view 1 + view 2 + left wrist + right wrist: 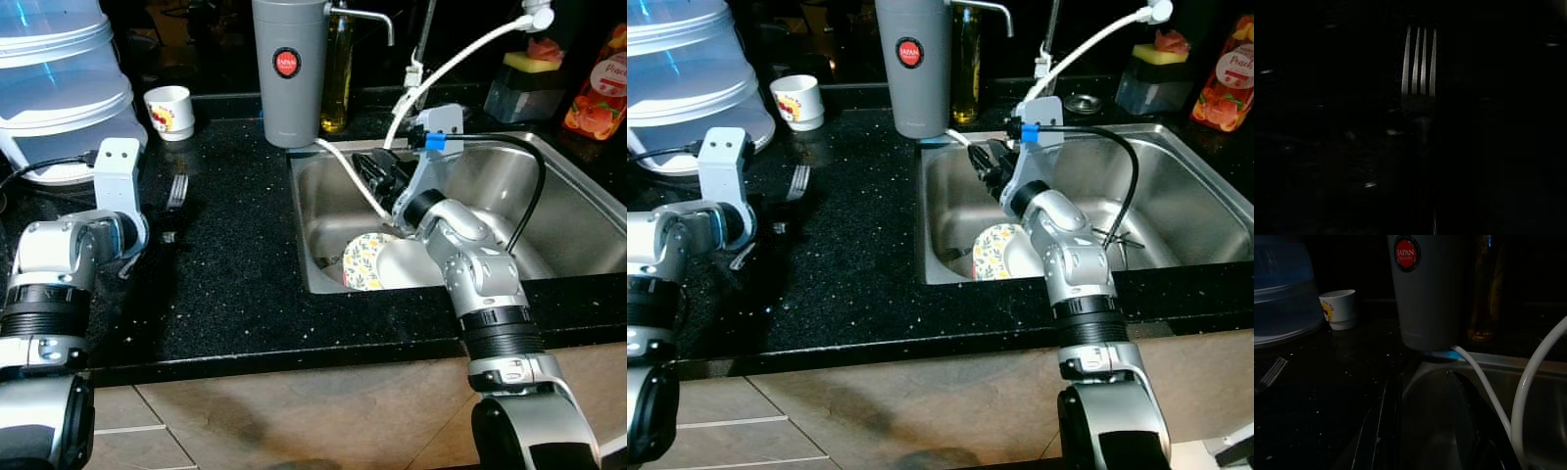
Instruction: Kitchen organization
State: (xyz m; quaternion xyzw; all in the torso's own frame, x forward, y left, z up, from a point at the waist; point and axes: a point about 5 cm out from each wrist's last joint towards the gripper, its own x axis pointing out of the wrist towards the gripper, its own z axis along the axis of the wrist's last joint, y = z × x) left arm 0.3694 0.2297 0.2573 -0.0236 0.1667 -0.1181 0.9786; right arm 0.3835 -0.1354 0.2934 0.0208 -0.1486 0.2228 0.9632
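A fork (177, 192) lies on the black speckled countertop (235, 274), tines pointing toward the back wall, directly ahead of the left gripper (132, 257). In the left wrist view its four tines (1419, 61) shine just beyond the fingers; whether those fingers grip the handle cannot be told. The left forearm lies low along the counter. The right arm is bent over the sink (573, 211), with the right gripper (377, 176) held above the basin's left part, its fingers (1376, 431) spread with nothing between them. A floral plate (364, 262) lies in the basin beneath that arm. A grey canister (291, 69) stands at the sink's rear corner, a small white cup (170, 111) further left.
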